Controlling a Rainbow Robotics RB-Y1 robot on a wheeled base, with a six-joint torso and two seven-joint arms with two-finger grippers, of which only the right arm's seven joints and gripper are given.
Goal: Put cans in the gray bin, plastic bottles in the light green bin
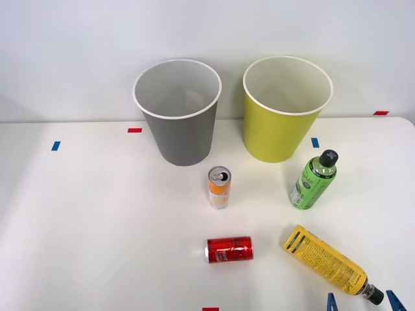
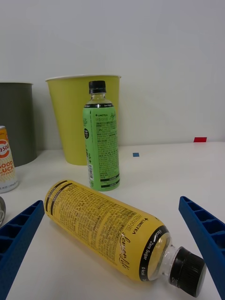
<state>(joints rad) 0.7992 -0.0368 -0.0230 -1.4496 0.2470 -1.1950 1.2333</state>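
Note:
The long yellow plastic bottle (image 1: pixel 326 261) (image 2: pixel 108 229) lies on its side at the table's front right, black cap toward me. My right gripper (image 1: pixel 363 302) (image 2: pixel 111 204) is open, one blue finger on each side of the bottle's cap end, not touching it. The green plastic bottle (image 1: pixel 313 181) (image 2: pixel 101 140) stands upright in front of the light green bin (image 1: pixel 285 123) (image 2: pixel 70 117). The gray bin (image 1: pixel 177 126) (image 2: pixel 16 122) stands to the left of the green one. The orange-and-white can (image 1: pixel 219 187) (image 2: pixel 5 161) stands upright mid-table. The red can (image 1: pixel 229 249) lies on its side nearer me.
Both bins stand at the back of the white table (image 1: pixel 97 220), close to the wall. Small red tape marks (image 1: pixel 134 130) and blue tape marks (image 1: pixel 56 146) are stuck on the tabletop. The table's left half has free room.

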